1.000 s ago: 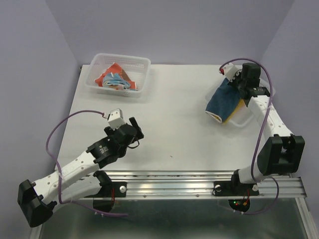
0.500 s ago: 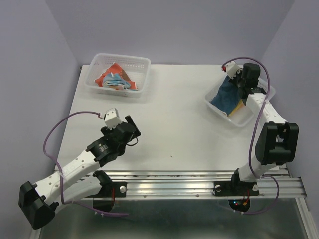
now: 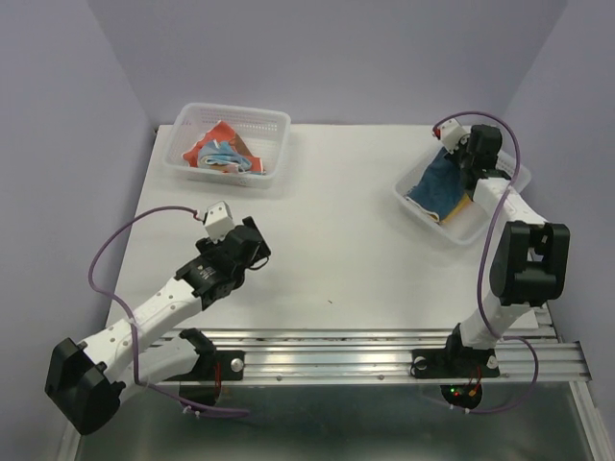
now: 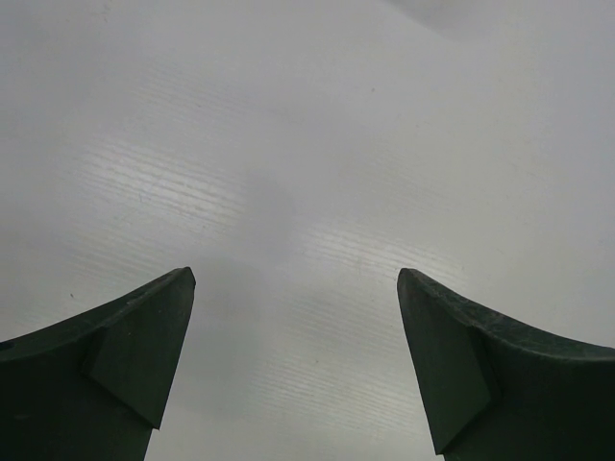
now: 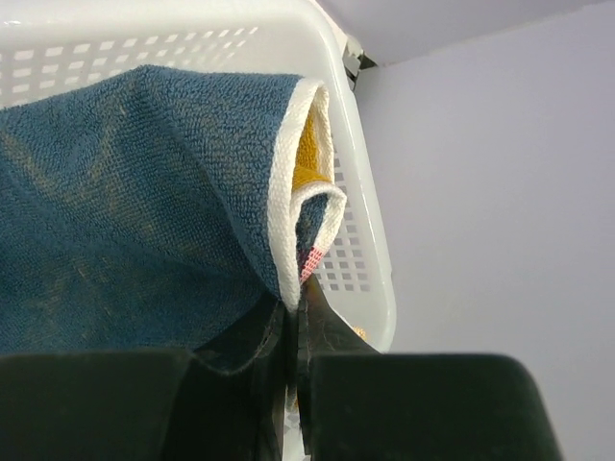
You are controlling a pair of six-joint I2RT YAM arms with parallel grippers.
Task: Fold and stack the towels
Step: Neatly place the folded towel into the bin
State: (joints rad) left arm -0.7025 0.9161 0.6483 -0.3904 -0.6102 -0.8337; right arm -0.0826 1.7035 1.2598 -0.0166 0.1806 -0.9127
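Note:
My right gripper [image 3: 459,158] is shut on the white-trimmed edge of a navy towel [image 3: 439,182]. The towel hangs down into the white lattice basket [image 3: 478,229] at the right, and yellow shows at its lower side. In the right wrist view the gripper [image 5: 295,305] pinches the navy towel [image 5: 125,211] at its white hem. My left gripper [image 3: 258,248] is open and empty above the bare table. In the left wrist view [image 4: 296,279] only white table shows between the fingers. Several crumpled towels [image 3: 223,152], red-orange, light blue and white, lie in the far left basket [image 3: 274,123].
The white table [image 3: 336,240] has purple walls close around it. The right basket sits near the table's right edge. The arms' metal mounting rail [image 3: 384,348] runs along the near edge.
My right gripper has moved down over the right basket, and the navy towel has come further down into the basket. My left gripper has moved slightly forward.

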